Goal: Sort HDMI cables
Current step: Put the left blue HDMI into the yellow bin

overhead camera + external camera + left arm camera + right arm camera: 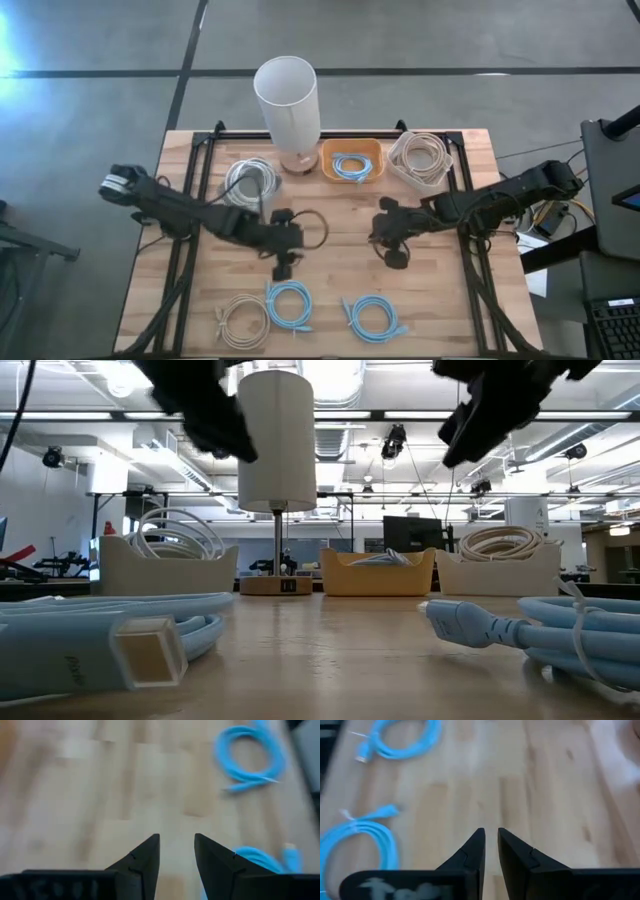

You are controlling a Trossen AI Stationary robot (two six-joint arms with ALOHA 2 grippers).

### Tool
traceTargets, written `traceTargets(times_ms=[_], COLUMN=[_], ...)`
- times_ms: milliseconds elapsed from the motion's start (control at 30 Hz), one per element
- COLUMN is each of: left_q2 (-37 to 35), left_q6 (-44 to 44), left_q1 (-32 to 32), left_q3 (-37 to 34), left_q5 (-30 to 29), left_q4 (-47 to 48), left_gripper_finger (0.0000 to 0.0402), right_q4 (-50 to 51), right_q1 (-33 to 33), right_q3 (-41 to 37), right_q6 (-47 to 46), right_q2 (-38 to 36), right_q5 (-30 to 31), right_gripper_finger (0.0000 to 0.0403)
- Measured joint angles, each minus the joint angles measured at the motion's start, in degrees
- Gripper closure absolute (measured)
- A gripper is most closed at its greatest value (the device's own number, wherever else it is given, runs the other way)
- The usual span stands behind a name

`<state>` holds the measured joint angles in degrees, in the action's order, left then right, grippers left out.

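On the wooden table (330, 215), three bins stand far. Near edge: a beige coil (240, 318) and two blue cables (290, 303). Left gripper (176, 851) hovers mid-table with fingers spread, empty. Right gripper (490, 843) has fingers slightly apart, empty.

The left gripper (176, 851) hangs over the bare wooden table (100, 795), its two dark fingers (142, 857) parted with nothing between them. One light blue cable coil (250, 755) lies ahead; another light blue cable (265, 860) lies just beside one finger.
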<state>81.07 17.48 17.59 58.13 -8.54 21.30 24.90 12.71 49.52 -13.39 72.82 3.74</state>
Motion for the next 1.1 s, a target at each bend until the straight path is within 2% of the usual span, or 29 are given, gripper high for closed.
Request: traceTargets(times_ms=[100,200,400,600,833,1100], left_q2=[-1.74,-2.14,-0.52,2.1,7.56,9.23], left_q6=[2.07,3.28,9.58,12.22,12.19,12.15], left_q1=[3.33,6.03,8.04,8.62,9.18,9.18], left_q3=[-7.71,-13.78,-21.88,-23.59,-22.44,-21.38], left_q5=[3.64,4.62,3.59,3.53,3.55,6.35], left_q4=[-11.1,-20.26,-29.33,-30.86,-31.04,-30.94], left_gripper_finger=[0.0266,0.0267,0.0257,0.0222,0.0183,0.0178], right_q4=[-2.66,-4.86,-11.22,-11.95,-11.84,-12.45], right_q1=[1.19,2.1,2.7,2.66,2.66,2.66], right_q3=[-0.22,-0.36,-1.06,-1.14,-1.17,-1.17], right_q6=[1.44,1.66,1.64,1.64,1.6,1.43], right_q2=[0.0,0.0,0.67,3.1,8.43,12.74], right_q5=[-0.84,-0.81,-0.82,-0.79,-0.8,-0.79], right_gripper_finger=[0.0353,0.0353,0.0348,0.0348,0.0349,0.035])
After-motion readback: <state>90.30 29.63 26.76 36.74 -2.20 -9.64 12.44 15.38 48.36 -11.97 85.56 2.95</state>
